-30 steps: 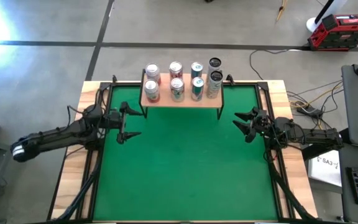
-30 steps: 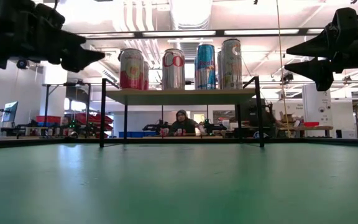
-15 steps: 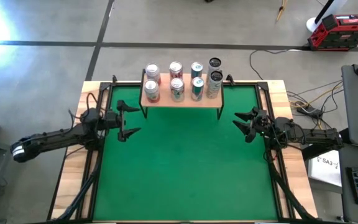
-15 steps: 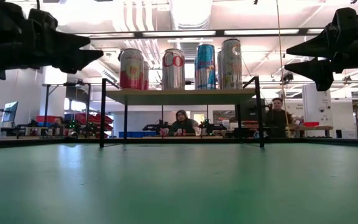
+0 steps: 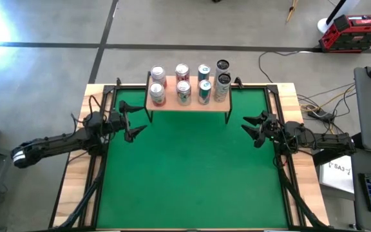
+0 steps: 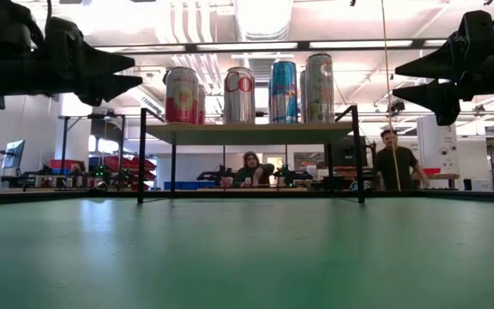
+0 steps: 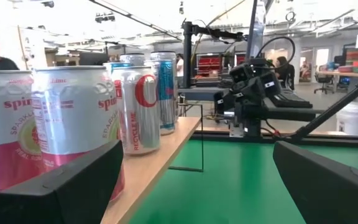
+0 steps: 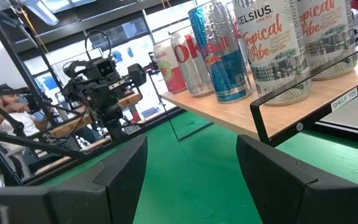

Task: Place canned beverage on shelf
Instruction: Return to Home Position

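Observation:
The shelf (image 5: 192, 107), a light wooden top on thin black legs, stands on the green mat at the table's far edge. Several cans (image 5: 183, 89) stand upright on it in two rows: pink-and-white ones (image 7: 73, 130) at the left end, red-and-silver and blue ones in the middle, tall white ones (image 8: 272, 43) at the right end. My left gripper (image 5: 136, 120) hovers open and empty just off the shelf's left end, level with the cans. My right gripper (image 5: 248, 129) hovers open and empty to the right of the shelf's right end.
The green mat (image 5: 192, 174) spreads in front of the shelf between the two arms. Black frame rails (image 5: 98, 161) run along the table's sides. People stand and sit in the room beyond the table (image 6: 393, 159).
My left gripper has gone a little toward the table's far edge, closer to the shelf's left end, still open and empty. The cans and the shelf have stayed put.

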